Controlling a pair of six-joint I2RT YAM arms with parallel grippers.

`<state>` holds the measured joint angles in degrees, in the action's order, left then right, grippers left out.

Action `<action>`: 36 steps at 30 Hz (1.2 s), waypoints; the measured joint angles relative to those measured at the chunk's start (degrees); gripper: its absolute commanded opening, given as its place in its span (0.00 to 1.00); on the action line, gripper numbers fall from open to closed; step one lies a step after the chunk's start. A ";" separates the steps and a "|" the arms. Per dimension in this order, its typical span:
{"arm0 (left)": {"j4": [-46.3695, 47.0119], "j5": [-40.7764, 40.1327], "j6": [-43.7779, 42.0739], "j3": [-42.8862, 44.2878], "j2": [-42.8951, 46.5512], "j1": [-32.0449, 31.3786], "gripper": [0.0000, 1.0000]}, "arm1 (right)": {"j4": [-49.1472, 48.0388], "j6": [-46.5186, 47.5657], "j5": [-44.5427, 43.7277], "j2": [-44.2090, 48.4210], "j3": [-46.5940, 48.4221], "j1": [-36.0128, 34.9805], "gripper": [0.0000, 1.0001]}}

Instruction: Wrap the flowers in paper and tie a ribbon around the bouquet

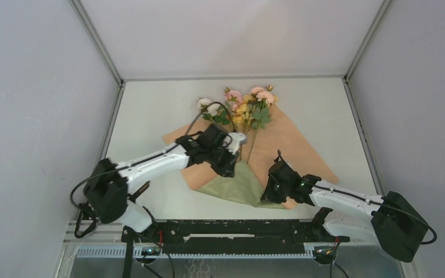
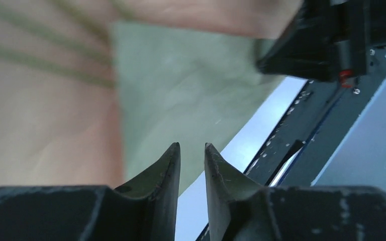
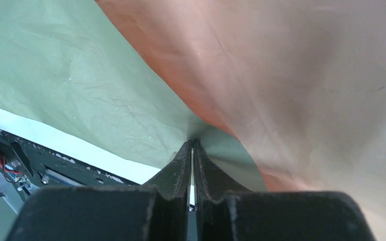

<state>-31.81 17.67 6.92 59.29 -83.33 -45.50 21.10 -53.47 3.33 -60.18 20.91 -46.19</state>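
The paper [image 1: 304, 147] lies as a big diamond on the surface [image 1: 150, 116], tan-orange side up, with its near corner turned over so the olive face shows. The flowers [image 1: 244, 105] rest along its middle, blooms at the far end and stalks running toward the near corner. The right gripper [image 3: 192, 143] is pressed together on the paper at the near right edge of that olive part, pinching it right where the sheet creases. The left gripper [image 2: 192, 148] hangs just over the olive part near the stalks, its fingers parted by a narrow gap with nothing between them. I'd say the step in hand is folding the right side over the stalks. To do it well, the right gripper should lift only a little and carry the edge leftward in a low arc, so the thin sheet rolls and doesn't tear at the pinch. The left one would do best pressing the stalks and the olive part down, so the bunch doesn't slide with the paper. I can't see any ribbon from here.
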 measured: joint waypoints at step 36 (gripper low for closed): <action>15.32 3.34 3.26 2.95 -21.79 -4.96 0.34 | 42.18 -34.69 -12.76 14.62 10.99 -2.69 0.90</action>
<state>-16.49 21.02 10.17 62.24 -105.12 -50.46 63.29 -88.16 -9.43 -45.56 31.90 -48.88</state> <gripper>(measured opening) 0.340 0.959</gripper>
